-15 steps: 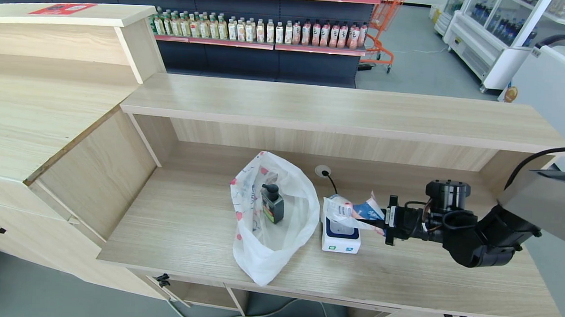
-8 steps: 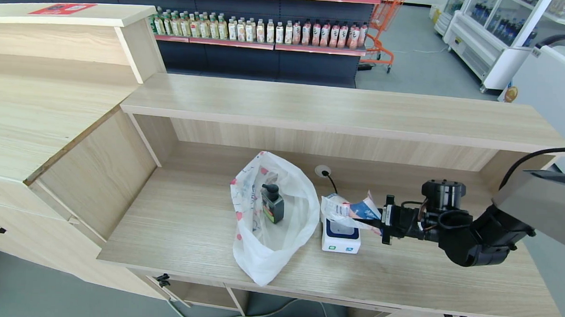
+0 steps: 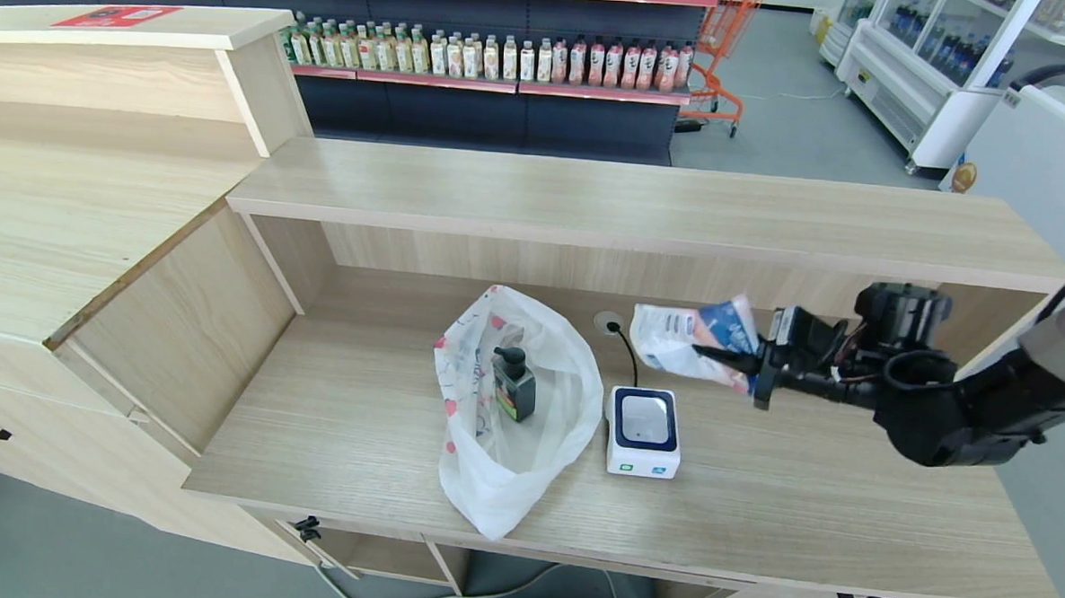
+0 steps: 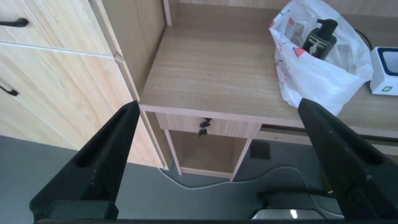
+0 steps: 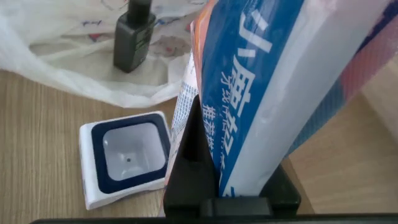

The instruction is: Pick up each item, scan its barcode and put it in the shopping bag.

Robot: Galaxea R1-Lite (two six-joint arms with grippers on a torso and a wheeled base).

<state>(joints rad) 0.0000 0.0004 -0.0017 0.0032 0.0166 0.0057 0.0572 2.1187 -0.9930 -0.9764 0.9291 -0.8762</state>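
My right gripper (image 3: 726, 360) is shut on a white and blue packet (image 3: 694, 339), held in the air above and to the right of the barcode scanner (image 3: 643, 431). In the right wrist view the packet (image 5: 267, 87) stands between the fingers, with the scanner (image 5: 127, 155) below it. The white shopping bag (image 3: 503, 404) lies open on the counter, left of the scanner, with a dark pump bottle (image 3: 512, 385) upright inside. The left wrist view shows the bag (image 4: 317, 59) and bottle (image 4: 321, 38) from afar, between my left gripper's (image 4: 227, 155) widely spread fingers.
The scanner's black cable (image 3: 622, 343) runs to a hole in the counter (image 3: 784, 517) behind it. A raised shelf (image 3: 644, 209) overhangs the back of the counter. Wooden side panels (image 3: 190, 329) close off the left. Bare counter lies right of the scanner.
My right gripper has lifted the packet up off the scanner and carried it back and to the right. The bag, bottle and scanner have not moved.
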